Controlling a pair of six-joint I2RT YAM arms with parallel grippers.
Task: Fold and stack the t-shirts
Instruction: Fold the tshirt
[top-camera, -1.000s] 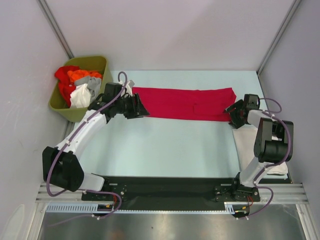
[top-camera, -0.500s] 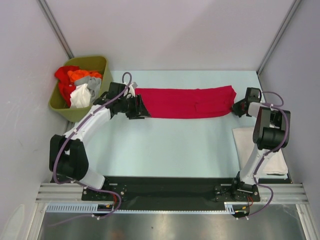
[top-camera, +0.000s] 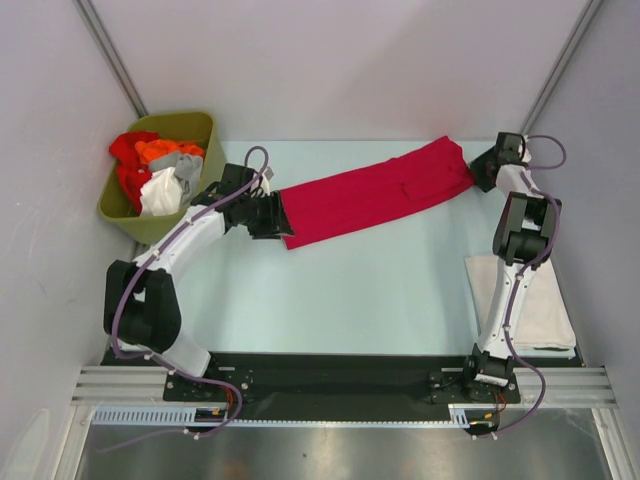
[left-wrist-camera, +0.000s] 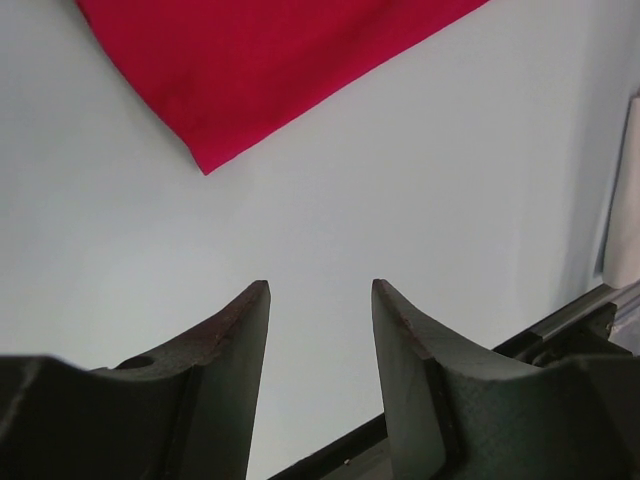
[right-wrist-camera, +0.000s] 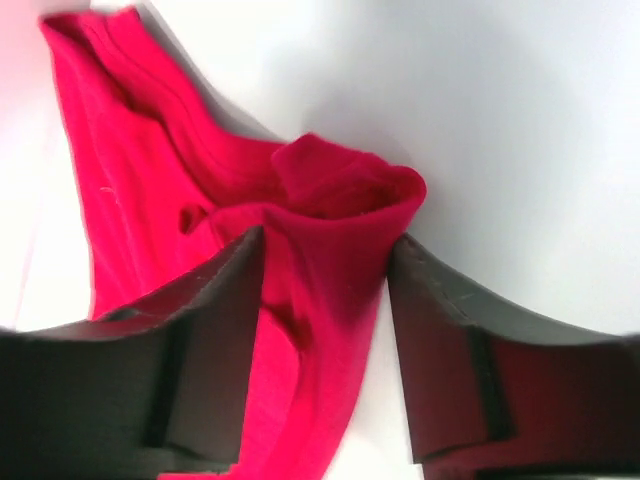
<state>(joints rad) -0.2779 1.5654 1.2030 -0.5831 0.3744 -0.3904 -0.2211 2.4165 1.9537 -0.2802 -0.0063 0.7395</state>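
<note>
Red t-shirt (top-camera: 370, 195) runs slantwise between arms; right gripper (right-wrist-camera: 325, 240) open around far end, left gripper (left-wrist-camera: 320, 290) spread, empty, just short of near corner.

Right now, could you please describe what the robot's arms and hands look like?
The left arm and the right arm are white links with bulky black joints, and a purple-grey cable loops along each. The left hand and the right hand each have two dark, matte fingers with curved inner faces. No markings are visible.
</note>
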